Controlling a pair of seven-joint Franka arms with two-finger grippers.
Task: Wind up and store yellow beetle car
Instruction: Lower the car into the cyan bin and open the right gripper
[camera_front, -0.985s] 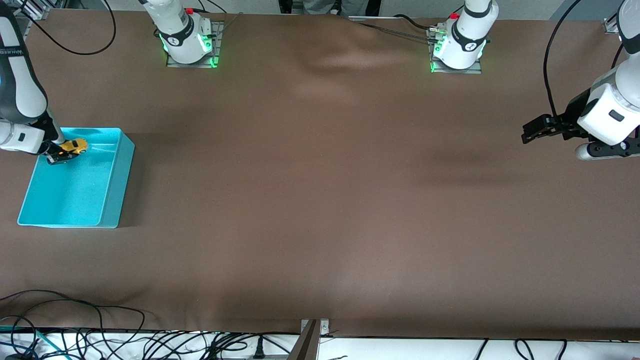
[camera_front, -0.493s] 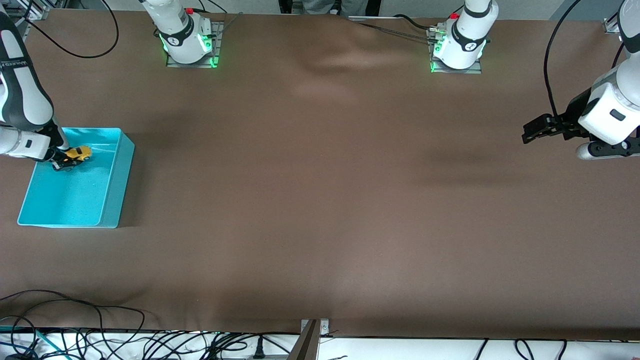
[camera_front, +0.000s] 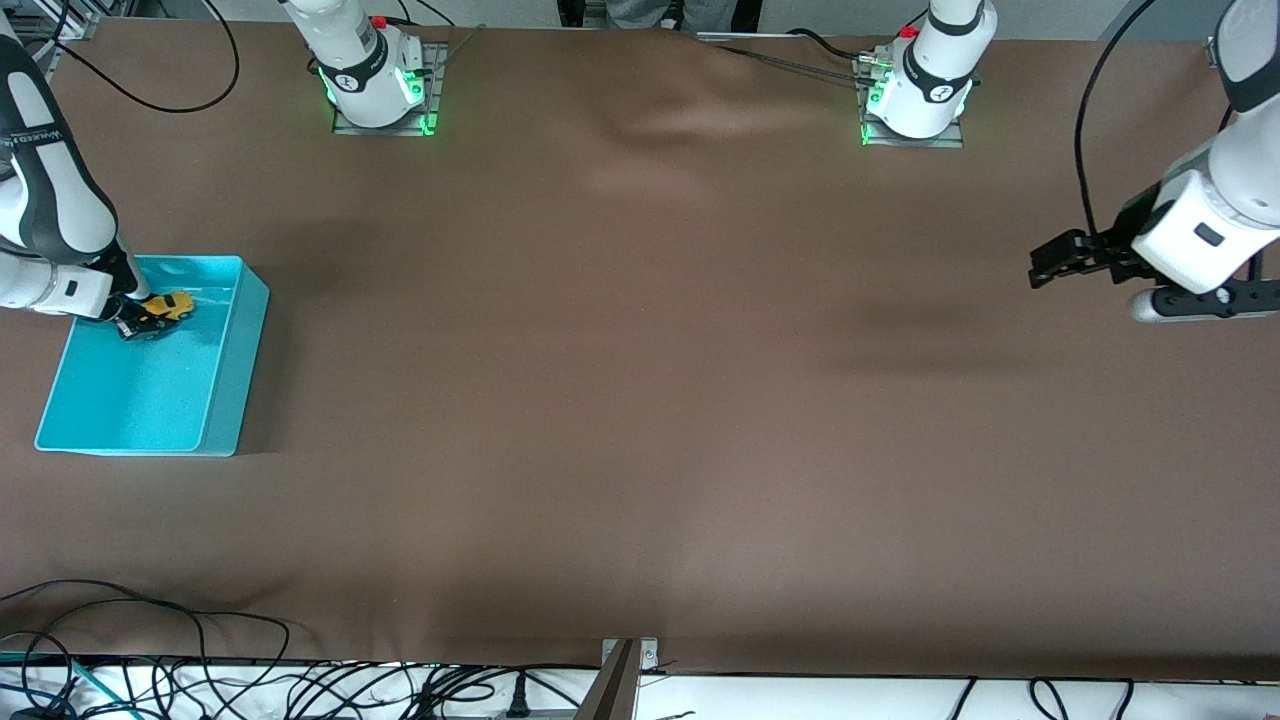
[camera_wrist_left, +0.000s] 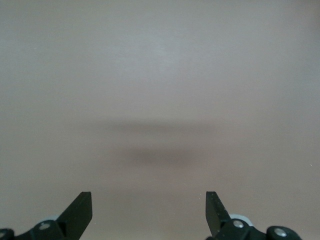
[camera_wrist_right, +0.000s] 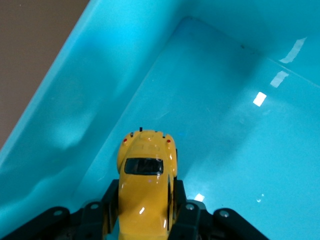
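The yellow beetle car (camera_front: 167, 308) is held in my right gripper (camera_front: 143, 322), low inside the turquoise bin (camera_front: 222, 385) near its farther end. In the right wrist view the car (camera_wrist_right: 146, 185) sits between the dark fingers (camera_wrist_right: 109, 205), which are shut on its sides, just above the bin's floor (camera_wrist_right: 225, 125). My left gripper (camera_front: 1050, 262) hangs open and empty over bare table at the left arm's end; its fingertips (camera_wrist_left: 80, 210) stand wide apart in the left wrist view.
The brown table cloth (camera_front: 640, 400) covers the whole table. Both arm bases (camera_front: 375, 80) stand along the farther edge. Cables (camera_front: 150, 680) lie along the nearer edge.
My right gripper has lowered the car deeper into the bin and shifted it slightly toward the middle of the table. My left arm has drifted a little toward the table's middle.
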